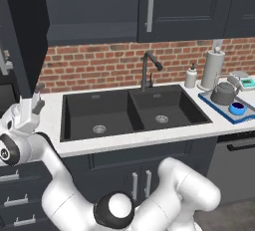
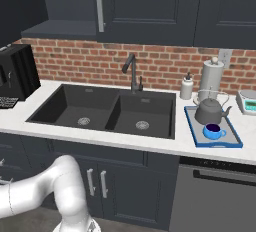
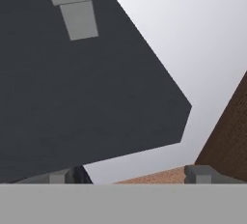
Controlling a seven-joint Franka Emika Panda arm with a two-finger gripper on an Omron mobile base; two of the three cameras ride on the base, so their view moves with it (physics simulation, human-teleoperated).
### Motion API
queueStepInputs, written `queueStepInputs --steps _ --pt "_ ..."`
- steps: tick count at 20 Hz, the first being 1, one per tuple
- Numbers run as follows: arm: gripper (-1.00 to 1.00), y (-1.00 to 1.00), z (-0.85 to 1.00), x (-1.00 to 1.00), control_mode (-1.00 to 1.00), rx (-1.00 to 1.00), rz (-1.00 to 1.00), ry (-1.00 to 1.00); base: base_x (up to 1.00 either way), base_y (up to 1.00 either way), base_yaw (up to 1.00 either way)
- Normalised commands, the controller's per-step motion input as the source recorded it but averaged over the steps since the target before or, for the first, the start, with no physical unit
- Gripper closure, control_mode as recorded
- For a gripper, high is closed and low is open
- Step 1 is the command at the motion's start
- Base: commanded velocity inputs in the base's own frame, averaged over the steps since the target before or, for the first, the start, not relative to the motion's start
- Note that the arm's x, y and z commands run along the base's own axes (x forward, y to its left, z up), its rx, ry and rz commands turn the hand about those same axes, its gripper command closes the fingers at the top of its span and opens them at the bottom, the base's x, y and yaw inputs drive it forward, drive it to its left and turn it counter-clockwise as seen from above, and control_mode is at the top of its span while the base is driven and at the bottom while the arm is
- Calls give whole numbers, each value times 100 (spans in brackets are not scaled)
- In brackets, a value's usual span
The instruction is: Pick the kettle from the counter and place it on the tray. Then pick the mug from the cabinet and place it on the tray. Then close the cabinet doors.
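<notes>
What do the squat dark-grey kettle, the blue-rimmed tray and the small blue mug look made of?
Squat dark-grey kettle: likely brushed metal, dull sheen. Blue-rimmed tray: maybe plastic, matte grey floor, saturated rim. Small blue mug: probably glazed ceramic, glossy blue, dark inside.

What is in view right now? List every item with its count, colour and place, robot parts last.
kettle: one, dark grey, on the tray's far half.
mug: one, bright blue, on the tray in front of the kettle.
tray: one, grey with blue rim, on the counter right of the sink.
counter: one, white, around the sink.
sink: one double basin, black, set in the counter.
faucet: one, dark, behind the sink.
paper-towel roll: one, pale, behind the tray.
soap bottle: one, white, left of the roll.
small device: one, white with teal screen, far right.
cabinet doors: dark charcoal; left one swung open, right one shut.
gripper: one, fingers apart, empty, below the open door.
</notes>
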Motion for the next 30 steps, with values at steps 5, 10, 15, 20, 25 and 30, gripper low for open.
queueStepInputs --steps 5,10,15,20,25,30 --pt "-100 47 0 7 -100 2 0 -2 0 0 0" --pt "-100 56 1 13 -100 3 0 -3 0 0 0" --pt "-100 49 10 19 -100 2 0 0 0 0 0" --pt "-100 27 30 22 -100 0 0 0 0 0 0" --pt "-100 4 -7 7 -100 0 2 -1 0 0 0" --pt "-100 13 -23 14 -100 0 11 0 0 0 0"
